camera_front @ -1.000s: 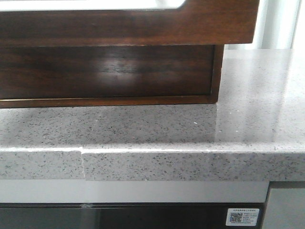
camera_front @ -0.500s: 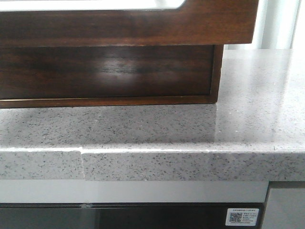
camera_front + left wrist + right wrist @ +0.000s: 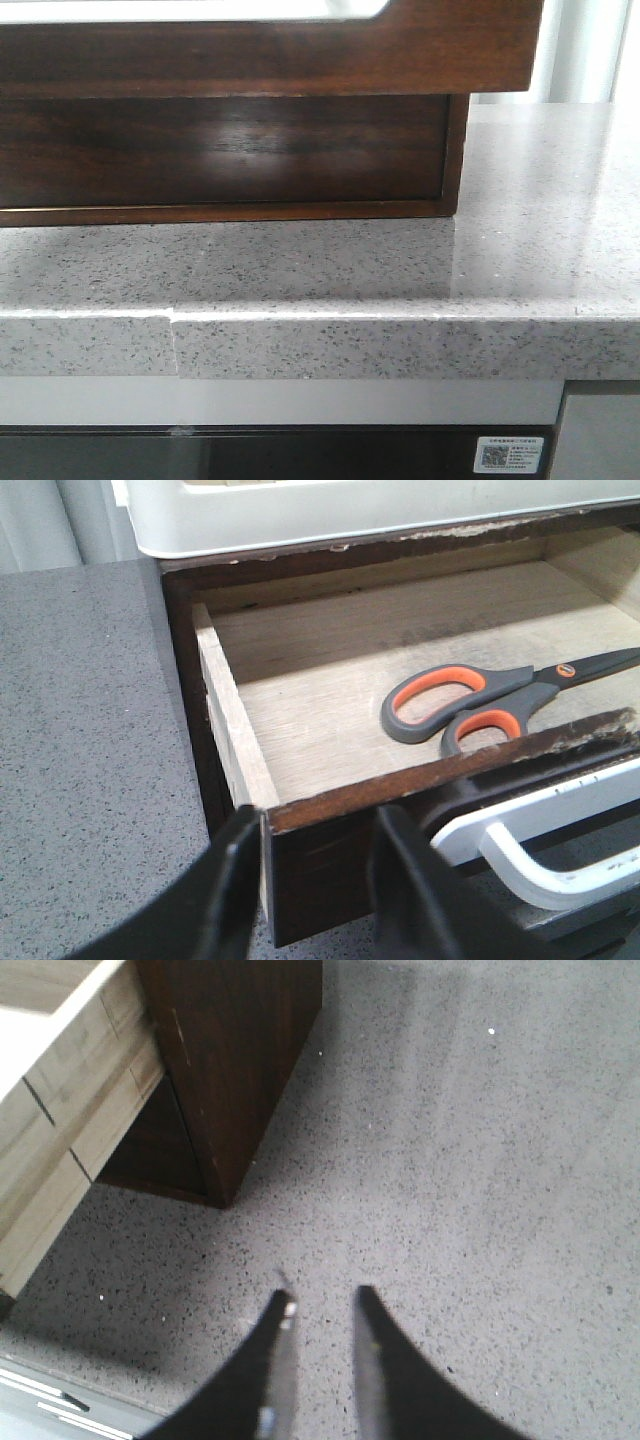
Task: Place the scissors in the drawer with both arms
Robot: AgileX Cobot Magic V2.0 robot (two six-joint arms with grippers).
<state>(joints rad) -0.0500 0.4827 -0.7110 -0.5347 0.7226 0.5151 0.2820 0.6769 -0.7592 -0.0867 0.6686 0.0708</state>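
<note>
The drawer stands pulled open, with a dark-brown front and a white handle strip along its top edge. Orange-and-grey scissors lie flat on its pale wood floor. My left gripper is open. Its two black fingers stand on either side of the drawer front's near corner; I cannot tell if they touch it. My right gripper is open by a narrow gap and empty, over the grey counter beside the cabinet's corner. In the front view the drawer front overhangs at the top and no gripper shows.
A speckled grey stone counter carries the dark wood cabinet. A white bin sits on top of the cabinet, above the open drawer. The counter's front edge is near, with an appliance panel below.
</note>
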